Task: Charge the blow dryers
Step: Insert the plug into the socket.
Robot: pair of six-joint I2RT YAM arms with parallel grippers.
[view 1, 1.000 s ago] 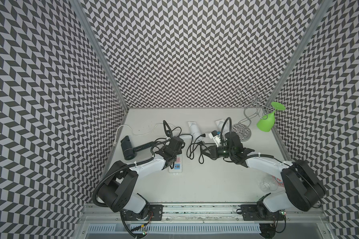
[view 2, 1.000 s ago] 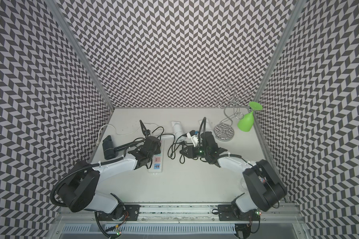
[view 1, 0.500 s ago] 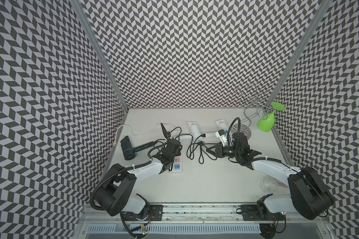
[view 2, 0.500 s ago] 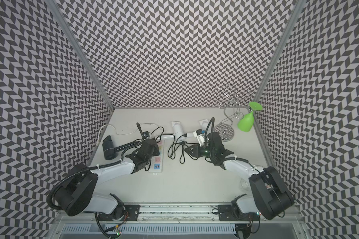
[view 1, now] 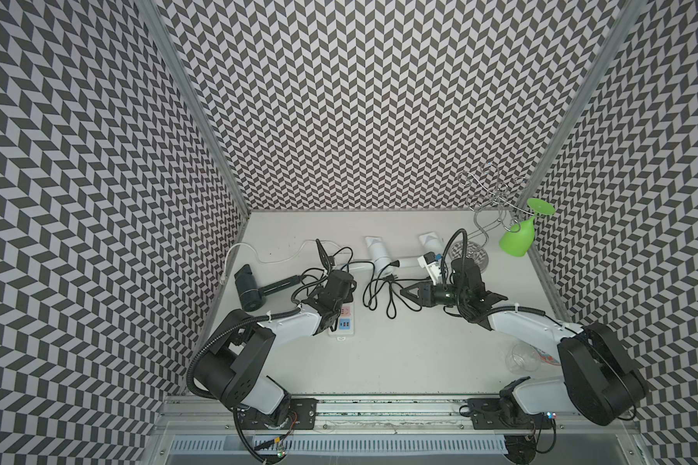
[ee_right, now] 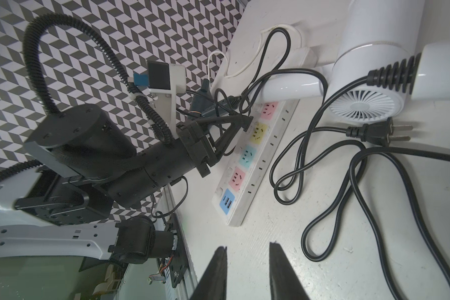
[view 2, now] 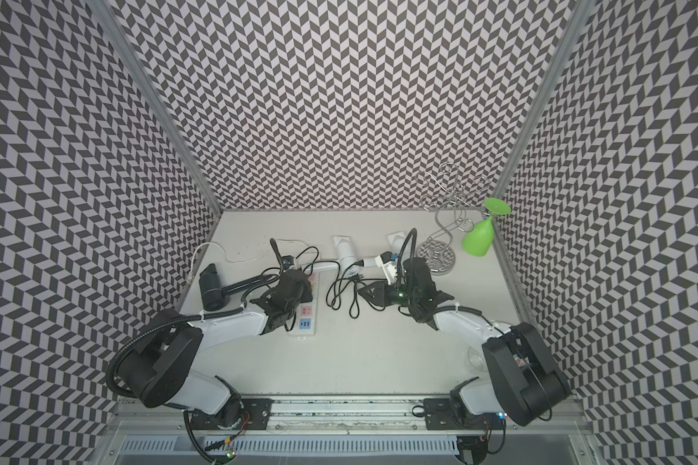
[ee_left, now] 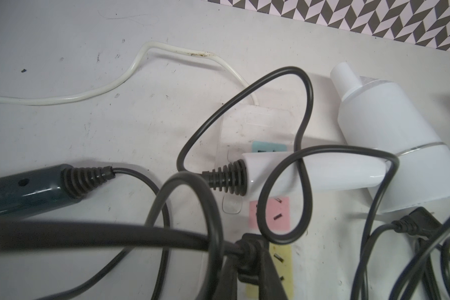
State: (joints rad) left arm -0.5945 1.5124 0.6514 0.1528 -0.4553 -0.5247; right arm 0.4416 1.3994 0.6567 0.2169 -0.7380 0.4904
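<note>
Well, the left gripper (ee_right: 246, 121) is clamped on a black plug (ee_left: 247, 265), held right over the yellow socket of the power strip (ee_right: 247, 166). Whether the prongs are in I can't tell, since the wrist view is crowded w/ cord there. The right gripper (ee_right: 247, 246) hangs well above bare table, jaws a little apart and nothing between them, near the cord loops (view 1: 383, 294).

The black blow dryer (view 1: 254, 288) lies by the left wall, handle pointing twd the strip. The white blow dryer (view 1: 375, 251) sits at the back, its handle lying across the strip's far end. A loose plug (ee_right: 382, 132) rests on the table beside that dryer's fan end. The second white blow dryer (view 1: 428, 240) is further right, partly behind the right arm's wrist cam.

The table (view 1: 379, 362) is off-white, scuffed and speckled (dark flecks show up close). The walls (view 1: 359, 100) on three sides are black & white chevron, w/ aluminium posts (view 1: 202, 108) at the back corners. In the back right corner a wire rack (view 1: 488, 193) carries a green glass (view 1: 518, 237) hung upside down. A clear glass (view 1: 520, 356) stands near the right arm's base.
</note>
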